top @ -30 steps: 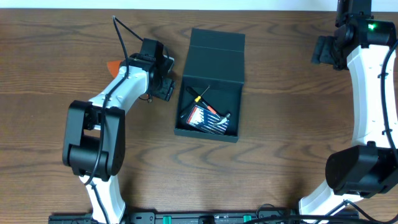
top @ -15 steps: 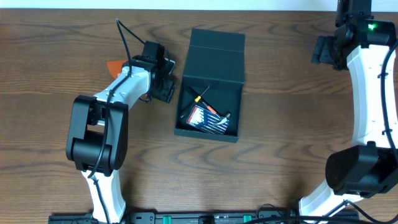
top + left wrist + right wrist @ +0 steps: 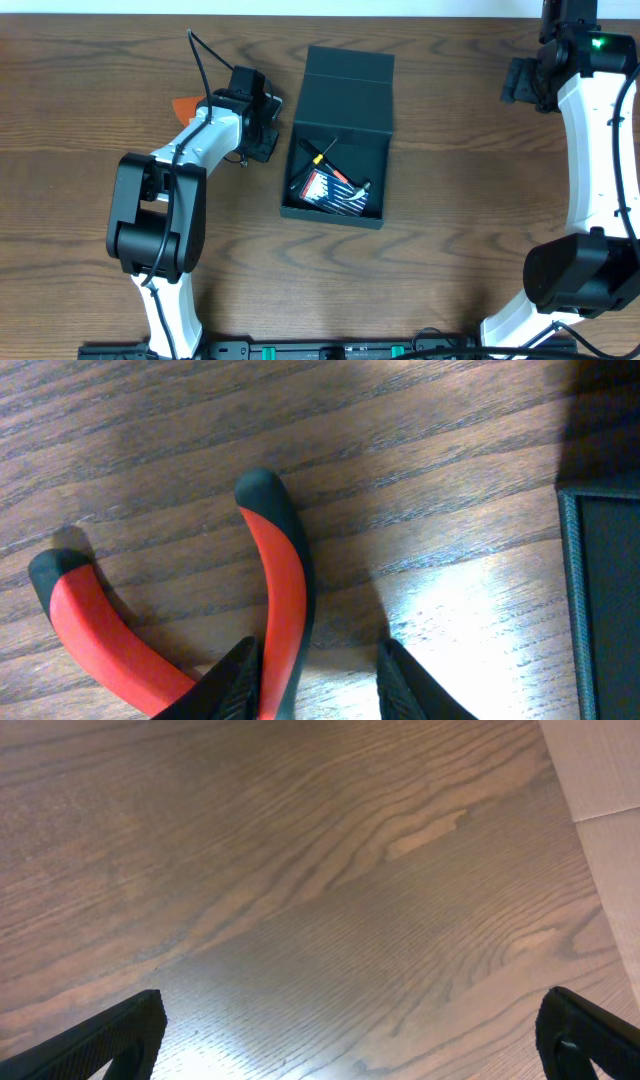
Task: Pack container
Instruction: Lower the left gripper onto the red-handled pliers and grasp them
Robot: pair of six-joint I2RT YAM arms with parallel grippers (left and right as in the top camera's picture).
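Red-handled pliers (image 3: pixel 280 590), one pair, lie on the wooden counter (image 3: pixel 450 200), the left fingers (image 3: pixel 235 685) parted astride one of two handles. Just beside stands one teal container (image 3: pixel 347 95), lid open. Far off, the right fingers (image 3: pixel 100 1040) spread wide, empty.

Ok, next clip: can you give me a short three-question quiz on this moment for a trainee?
1. True or false: the box stands open with tools already inside.
2. What lies between the fingers of the left gripper? A: a roll of tape. B: one red handle of the pliers. C: the box lid.
3. Fill in: the right gripper is ___ above the bare table.

Key: 1 true; 2 B; 3 open.
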